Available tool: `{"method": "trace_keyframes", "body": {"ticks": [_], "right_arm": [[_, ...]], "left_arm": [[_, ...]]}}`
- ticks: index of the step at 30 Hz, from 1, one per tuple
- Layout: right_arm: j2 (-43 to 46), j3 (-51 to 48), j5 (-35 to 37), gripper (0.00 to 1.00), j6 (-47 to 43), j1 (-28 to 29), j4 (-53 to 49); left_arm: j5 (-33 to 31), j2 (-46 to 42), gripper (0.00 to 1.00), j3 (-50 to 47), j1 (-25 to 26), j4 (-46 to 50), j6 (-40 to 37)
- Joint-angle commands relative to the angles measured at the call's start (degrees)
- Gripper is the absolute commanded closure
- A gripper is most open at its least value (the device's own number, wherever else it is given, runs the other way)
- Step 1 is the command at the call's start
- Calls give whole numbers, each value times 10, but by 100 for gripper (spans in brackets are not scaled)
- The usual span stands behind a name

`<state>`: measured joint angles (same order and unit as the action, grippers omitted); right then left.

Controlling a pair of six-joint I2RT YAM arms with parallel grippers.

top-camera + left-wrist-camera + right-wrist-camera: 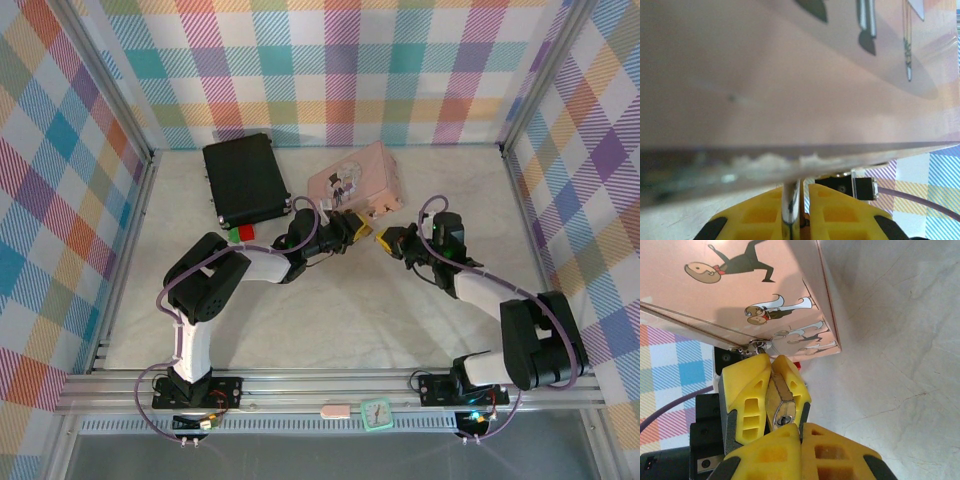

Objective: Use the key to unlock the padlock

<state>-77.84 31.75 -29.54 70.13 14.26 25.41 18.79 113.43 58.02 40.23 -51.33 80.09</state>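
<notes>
The brass padlock (780,395) hangs from the clasp of the pink picture tin (740,285). My left gripper (772,362) is shut on its body. In the left wrist view the silvery shackle (790,205) runs up between my left gripper's (804,187) yellow fingers to the tin (790,75). The padlock's keyhole end (785,419) faces my right gripper (801,427), which is shut with its tips a short way from the keyhole. The key is hidden. From above, the left gripper (358,226) and the right gripper (388,240) nearly meet just in front of the tin (355,180).
A black case (245,180) lies at the back left. A small red and green block (241,234) sits beside the left arm. Checked walls close in the table on three sides, and there is open tabletop (350,310) in front of the grippers.
</notes>
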Motion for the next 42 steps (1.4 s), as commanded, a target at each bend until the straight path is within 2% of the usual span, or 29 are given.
{"method": "trace_keyframes", "body": {"ticks": [1,6,12,20,26,30,42], "right_arm": [[17,-8,68,100,24,32,8],[24,-27,100,100,65,49,40],[22,-11,121,100,38,60,19],[-15,7,90,100,28,62,35],[15,12,76,100,-34,48,-36],[18,8,69,100,-55,36,-44],[-71,14,62,100,46,47,124]], "left_arm": [[52,-22,100,20,36,-67,2],[31,-27,100,16,38,-49,-6],[42,-20,100,24,41,-57,-1],[49,-26,100,20,40,-57,-2],[51,-25,100,8,22,-51,-11],[59,-24,100,17,19,-50,-15],[59,-32,100,13,33,-60,-10]]}}
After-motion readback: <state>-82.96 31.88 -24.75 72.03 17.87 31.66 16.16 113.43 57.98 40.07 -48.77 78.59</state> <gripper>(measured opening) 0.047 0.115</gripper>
